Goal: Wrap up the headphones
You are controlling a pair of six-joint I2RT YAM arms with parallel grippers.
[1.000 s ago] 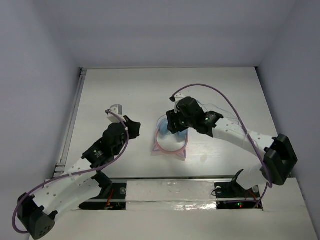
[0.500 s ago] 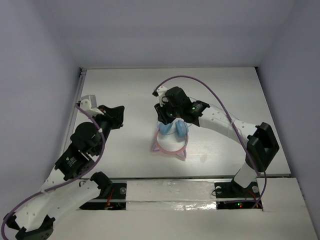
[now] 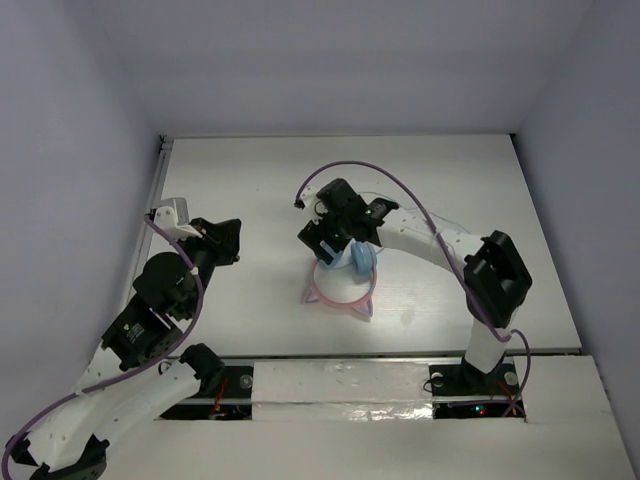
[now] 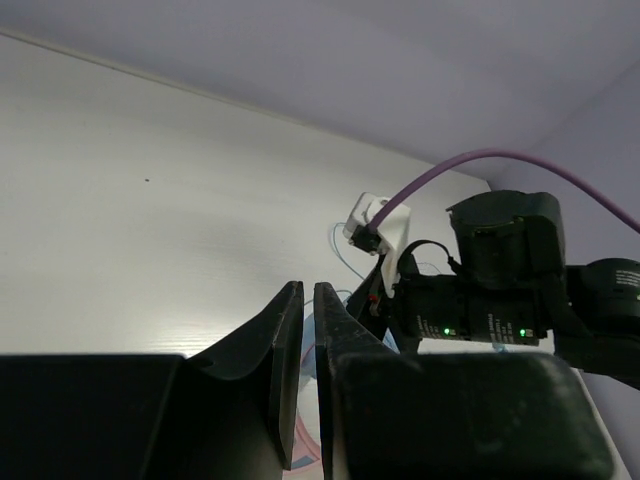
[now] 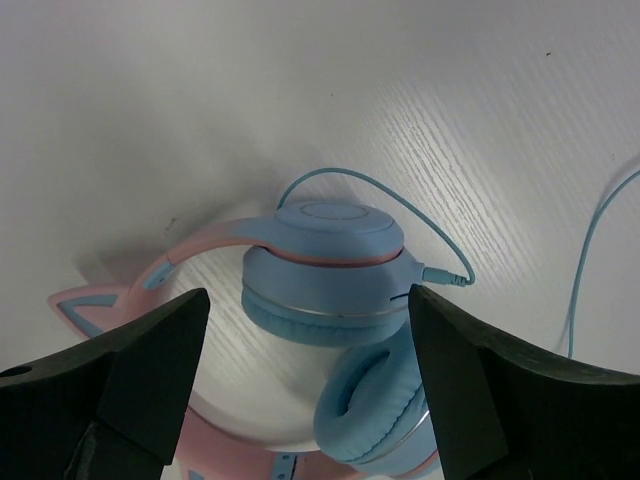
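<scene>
The headphones [image 3: 358, 261] lie near the middle of the table [image 3: 250, 170], with the ear cups [image 5: 325, 255] at the 12 o'clock side of the pink headband [image 5: 200, 240]. The right gripper [image 5: 305, 300] hangs just above the cups, its fingers spread wide and holding nothing. The left gripper [image 4: 301, 292], well apart at the headphones' 9 o'clock, is closed to a thin slit and empty.

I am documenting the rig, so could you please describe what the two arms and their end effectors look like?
The left arm and right arm have white links and black joint housings. A thick purple cable loops along each, ending at a small black plug on a white mount. The left end effector and right end effector have matte black fingers. Green lights glow on the right wrist.
</scene>
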